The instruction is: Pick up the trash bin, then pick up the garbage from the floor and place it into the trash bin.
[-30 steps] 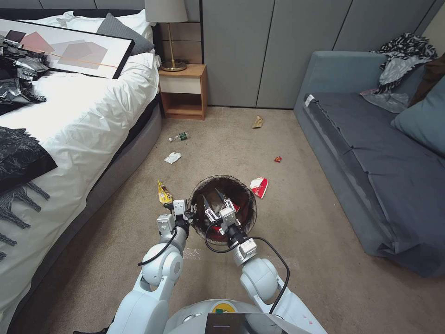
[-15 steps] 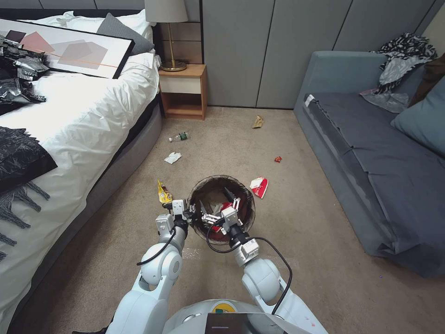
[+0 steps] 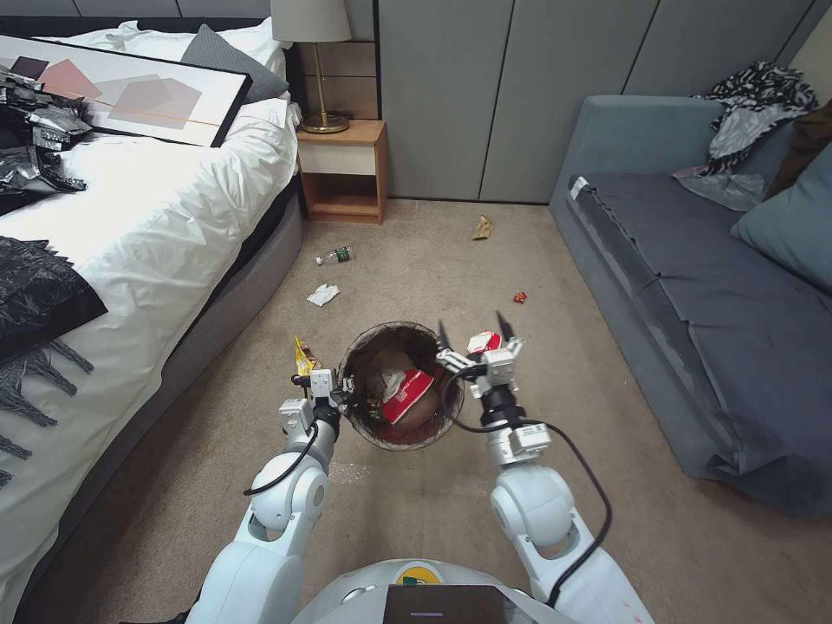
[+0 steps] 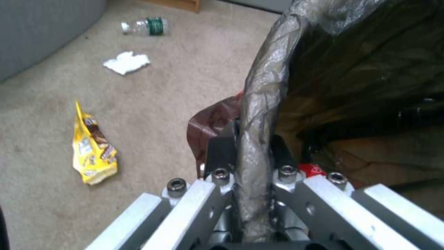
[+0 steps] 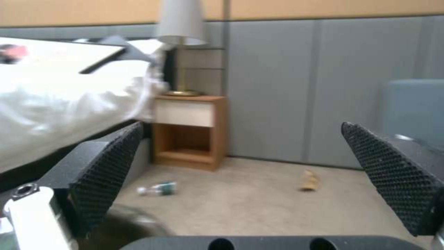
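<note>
1. Up off the carpet [image 3: 416, 511], the trash bin [image 3: 373, 347] hangs by its near-left rim, the left gripper [image 3: 340, 400] clamped on that rim; in the left wrist view its two fingers [image 4: 221, 152] pinch the bag-wrapped edge [image 4: 259, 104] from either side
2. Inside the bin lies a red-and-white carton [image 3: 407, 392] on top of tan paper, with dark brown liner around it
3. Just right of the bin, the right gripper [image 3: 473, 334] is raised above the floor with its jaws wide apart and nothing between them; the right wrist view shows both textured pads [image 5: 102, 173] spread, with the room beyond them
4. Partly hidden behind that gripper, another red-and-white carton [image 3: 484, 341] lies on the carpet close to the bin's right side
5. Left of the bin, beside the left gripper, a yellow snack wrapper [image 3: 305, 357] lies crumpled near the bed [image 3: 156, 217]
6. Farther off are a white tissue [image 3: 322, 295] and a small clear bottle [image 3: 334, 256], both along the bed's side, near the nightstand [image 3: 342, 169]
7. Toward the wall, a tan paper bag [image 3: 482, 228] sits alone, and a tiny red scrap [image 3: 519, 297] lies near the grey sofa [image 3: 693, 303]
8. Open carpet separates the scattered pieces, with bed and sofa closing in the two sides
</note>
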`<state>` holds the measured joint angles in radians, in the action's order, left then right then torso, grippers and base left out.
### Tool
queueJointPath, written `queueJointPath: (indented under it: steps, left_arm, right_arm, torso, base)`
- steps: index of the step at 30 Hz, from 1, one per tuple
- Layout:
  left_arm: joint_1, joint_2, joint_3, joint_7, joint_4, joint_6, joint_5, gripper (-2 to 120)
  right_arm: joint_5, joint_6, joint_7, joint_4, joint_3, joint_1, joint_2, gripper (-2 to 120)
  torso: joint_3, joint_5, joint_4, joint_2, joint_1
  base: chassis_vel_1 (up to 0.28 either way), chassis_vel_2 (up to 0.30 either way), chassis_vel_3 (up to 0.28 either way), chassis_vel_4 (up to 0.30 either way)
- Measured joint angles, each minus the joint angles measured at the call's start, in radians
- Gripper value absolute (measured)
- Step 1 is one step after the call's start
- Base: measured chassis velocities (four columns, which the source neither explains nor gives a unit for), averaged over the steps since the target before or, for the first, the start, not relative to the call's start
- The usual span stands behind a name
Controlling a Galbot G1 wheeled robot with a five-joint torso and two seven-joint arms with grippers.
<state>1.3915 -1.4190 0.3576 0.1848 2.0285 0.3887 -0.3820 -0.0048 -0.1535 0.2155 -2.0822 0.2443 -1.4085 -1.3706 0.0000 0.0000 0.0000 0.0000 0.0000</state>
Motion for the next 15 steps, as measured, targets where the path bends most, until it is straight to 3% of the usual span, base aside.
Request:
queueJointPath:
  steps: [3, 15]
  left_arm:
    - [-0.002, 0.001, 0.006, -0.003, -0.002, -0.008, 0.003, 2]
    - [-0.001, 0.008, 0.029, -0.008, -0.005, -0.028, 0.027, 2]
  right_arm:
    - [0.024, -0.006, 0.046, 0.001, 0.04, -0.026, -0.008, 100]
    - [0.044, -0.04, 0.052, 0.024, 0.149, -0.052, -0.031, 100]
  torso:
    - [0.0, 0.0, -0.0001, 0.0, 0.0]
    - [0.0, 0.0001, 0.0, 0.0, 0.0]
  base:
    - [0.0, 0.0, 0.0, 0.0]
    - [0.0, 0.0, 0.0, 0.0]
